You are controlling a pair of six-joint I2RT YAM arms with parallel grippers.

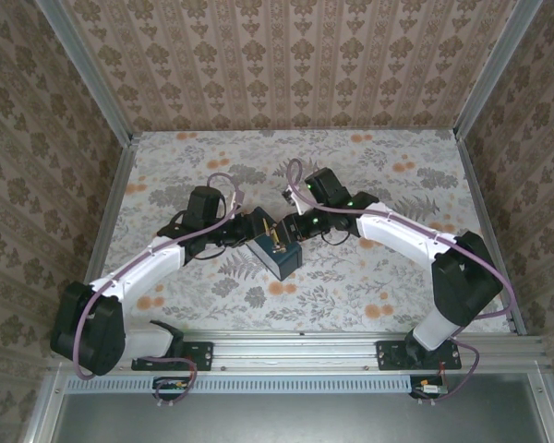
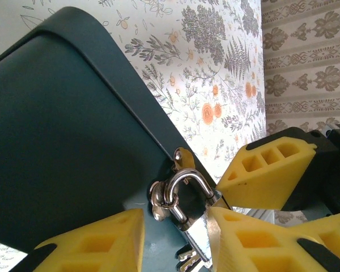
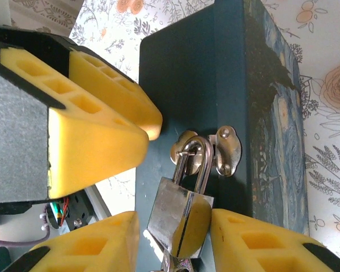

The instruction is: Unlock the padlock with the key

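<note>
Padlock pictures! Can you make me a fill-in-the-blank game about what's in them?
1. The padlock hangs from the hasp of a dark ___ tin.
2. The foam pads on the jaws are ___.
3. In the top view, the tin lies ___ the left arm and the right arm.
Missing words: blue, yellow, between.

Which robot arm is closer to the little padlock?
The right. The right fingers sit either side of the padlock. The left fingers are close by too, over the blue tin, pointing at the padlock.
</note>
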